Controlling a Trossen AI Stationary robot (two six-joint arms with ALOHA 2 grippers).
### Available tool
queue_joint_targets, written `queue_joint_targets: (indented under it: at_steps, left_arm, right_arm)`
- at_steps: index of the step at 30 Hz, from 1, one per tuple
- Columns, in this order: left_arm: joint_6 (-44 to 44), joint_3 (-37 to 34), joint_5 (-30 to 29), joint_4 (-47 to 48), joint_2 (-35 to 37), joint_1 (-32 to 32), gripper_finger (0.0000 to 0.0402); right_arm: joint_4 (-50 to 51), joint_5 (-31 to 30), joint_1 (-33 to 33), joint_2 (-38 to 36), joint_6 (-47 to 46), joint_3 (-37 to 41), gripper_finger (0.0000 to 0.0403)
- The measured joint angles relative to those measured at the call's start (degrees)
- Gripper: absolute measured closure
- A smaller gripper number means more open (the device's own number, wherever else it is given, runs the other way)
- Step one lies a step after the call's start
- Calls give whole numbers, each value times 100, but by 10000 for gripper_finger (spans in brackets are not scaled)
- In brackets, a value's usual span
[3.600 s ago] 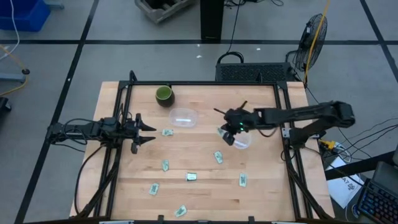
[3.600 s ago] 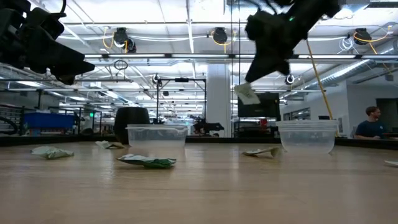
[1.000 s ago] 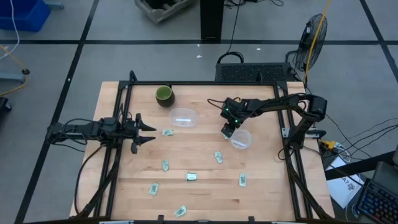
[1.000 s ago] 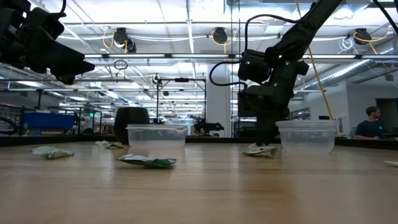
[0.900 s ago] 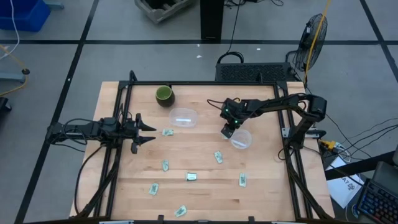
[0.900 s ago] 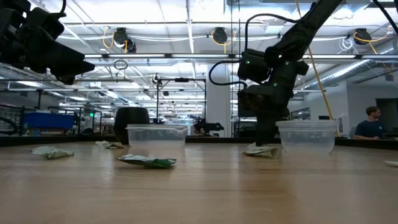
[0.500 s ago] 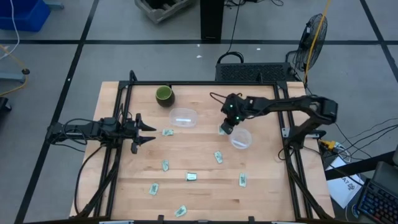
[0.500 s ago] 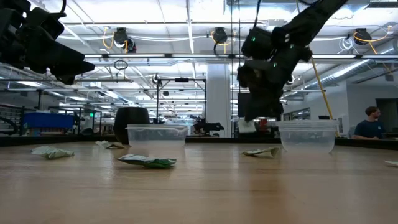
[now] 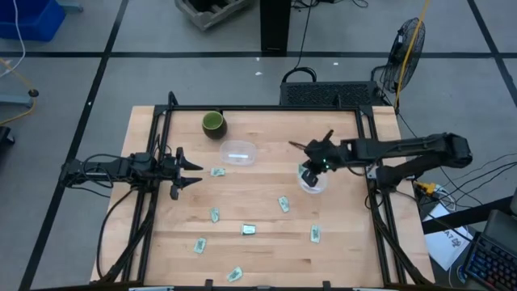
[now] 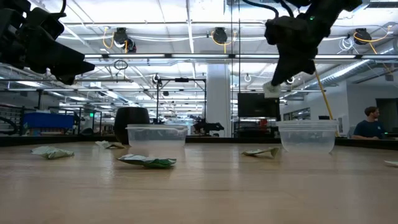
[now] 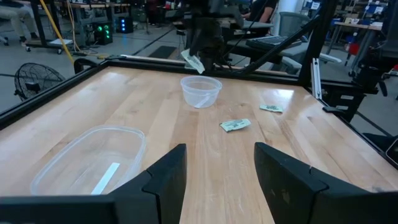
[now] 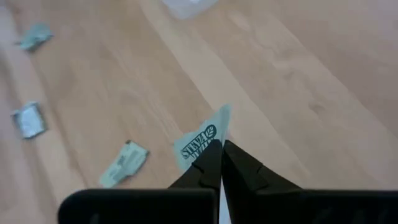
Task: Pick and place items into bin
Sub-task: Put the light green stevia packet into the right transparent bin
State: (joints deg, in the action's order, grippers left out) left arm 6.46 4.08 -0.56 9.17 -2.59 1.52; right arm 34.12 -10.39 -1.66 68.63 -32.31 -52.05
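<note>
My right gripper (image 9: 308, 172) is shut on a pale green and white packet (image 10: 272, 90), high over the left rim of a small round clear container (image 9: 317, 183). Several more packets lie flat on the table, among them one (image 9: 283, 204) near the container and one (image 9: 218, 171) near my left gripper. My left gripper (image 9: 191, 170) is open and empty at the table's left side, held level above the wood. An oval clear container (image 9: 238, 152) stands at the far middle. My right gripper pinches the packet by one end (image 12: 213, 142) between its two fingertips. The fingers slant down from above. The packet hangs tilted below the fingertips (image 10: 281, 76), lifted clear of the table and the container.
A dark green cup (image 9: 212, 123) stands at the far left. The oval container (image 11: 93, 162) holds a white strip. Black rails run along the table's left and right sides. A person (image 10: 372, 122) sits in the room beyond the table.
My right gripper, down at the table left of the round container a second ago, has risen with the packet and moved toward the table's right edge, over the container's rim. The packet has been lifted clear of the wood.
</note>
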Motion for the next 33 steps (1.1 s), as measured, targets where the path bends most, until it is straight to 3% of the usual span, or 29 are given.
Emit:
queue_joint_targets:
  at_steps: [4,19,33]
  left_arm:
    - [-2,0,0,0,0,0,210]
    - [0,0,0,-22,0,0,210]
    - [-1,0,0,-31,-1,1,210]
  right_arm:
    - [304,-322,251,133,-299,0,403]
    - [-128,-282,453,202,-755,1050,399]
    - [-687,-306,698,198,-539,1119,307]
